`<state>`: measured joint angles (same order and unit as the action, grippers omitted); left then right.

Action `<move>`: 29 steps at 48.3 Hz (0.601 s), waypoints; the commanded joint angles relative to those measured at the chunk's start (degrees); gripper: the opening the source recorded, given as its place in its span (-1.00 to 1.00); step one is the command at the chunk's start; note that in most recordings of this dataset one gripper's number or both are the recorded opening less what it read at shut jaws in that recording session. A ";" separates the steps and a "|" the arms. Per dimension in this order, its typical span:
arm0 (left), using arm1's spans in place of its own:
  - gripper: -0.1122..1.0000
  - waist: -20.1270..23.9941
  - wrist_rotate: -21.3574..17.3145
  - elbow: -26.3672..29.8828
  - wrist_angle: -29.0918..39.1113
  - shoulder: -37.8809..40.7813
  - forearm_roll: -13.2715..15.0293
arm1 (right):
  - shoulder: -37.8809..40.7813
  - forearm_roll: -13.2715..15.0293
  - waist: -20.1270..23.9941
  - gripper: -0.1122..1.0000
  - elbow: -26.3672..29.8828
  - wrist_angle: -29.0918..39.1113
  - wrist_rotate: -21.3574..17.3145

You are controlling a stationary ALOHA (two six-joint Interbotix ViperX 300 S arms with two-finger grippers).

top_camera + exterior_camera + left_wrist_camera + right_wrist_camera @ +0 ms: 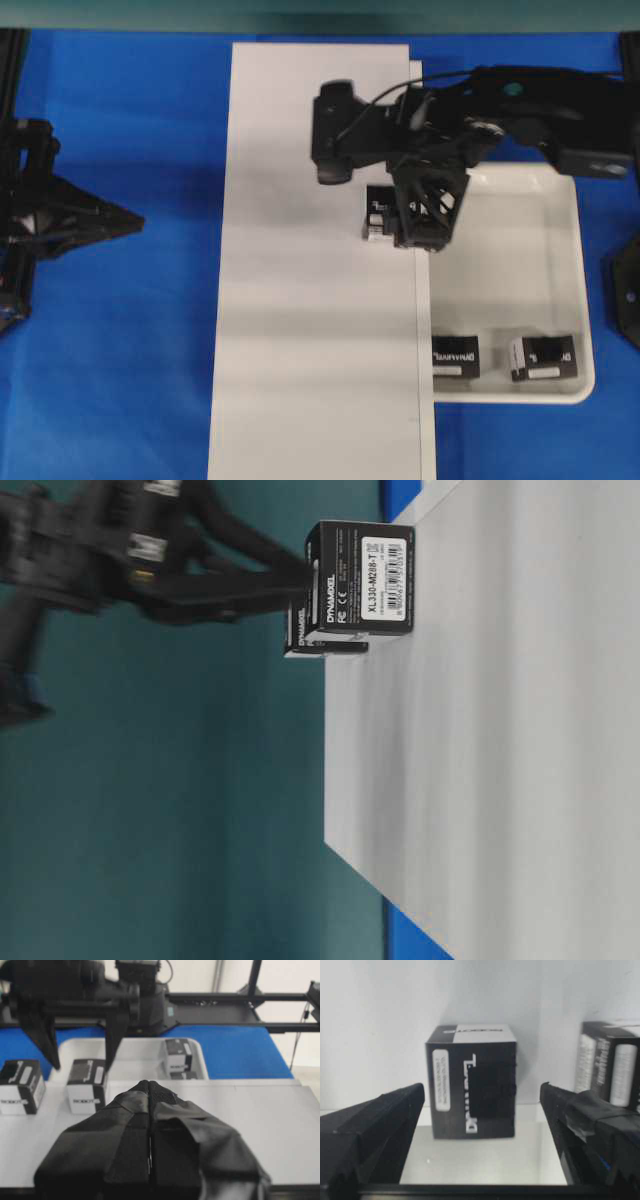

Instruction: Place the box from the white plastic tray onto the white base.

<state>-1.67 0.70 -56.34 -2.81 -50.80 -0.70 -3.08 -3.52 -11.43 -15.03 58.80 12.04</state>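
A black box with white lettering stands upright on the white base. My right gripper is open around it, a clear gap showing on each side. A second box stands close to the right of it. From overhead, the right gripper hangs over the base's right edge and covers most of a box. Beside the base lies the white plastic tray, holding two boxes. My left gripper is shut with nothing in it and stays at the left.
Blue cloth covers the table on both sides of the base. The right arm reaches in from the back right over the tray. The left arm's frame sits at the far left.
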 commanded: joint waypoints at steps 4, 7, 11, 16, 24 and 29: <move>-0.93 -0.09 0.00 1.23 -0.26 0.26 -0.18 | -4.75 -0.18 0.35 0.96 0.62 -2.11 -0.09; -0.93 0.09 -0.18 1.23 -0.18 0.44 -0.18 | -6.77 -0.26 0.62 0.96 0.62 -3.16 -0.09; -0.93 0.35 -0.09 1.23 -0.18 0.79 -0.18 | -8.96 -0.26 1.23 0.96 0.44 -5.54 0.00; -0.93 0.26 0.00 1.23 -0.18 1.67 -0.18 | -11.60 -0.26 2.29 0.96 -0.26 -10.28 0.26; -0.93 0.09 0.09 1.41 -0.35 2.72 -0.18 | -15.03 -0.26 3.60 0.96 -3.69 -17.93 0.18; -0.93 0.09 0.00 1.49 -0.44 3.16 -0.18 | -17.58 -0.26 4.31 0.96 -7.03 -21.80 -0.09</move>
<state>-1.49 0.70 -56.34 -2.72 -47.99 -0.79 -18.72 -3.60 -7.73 -20.74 39.64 12.13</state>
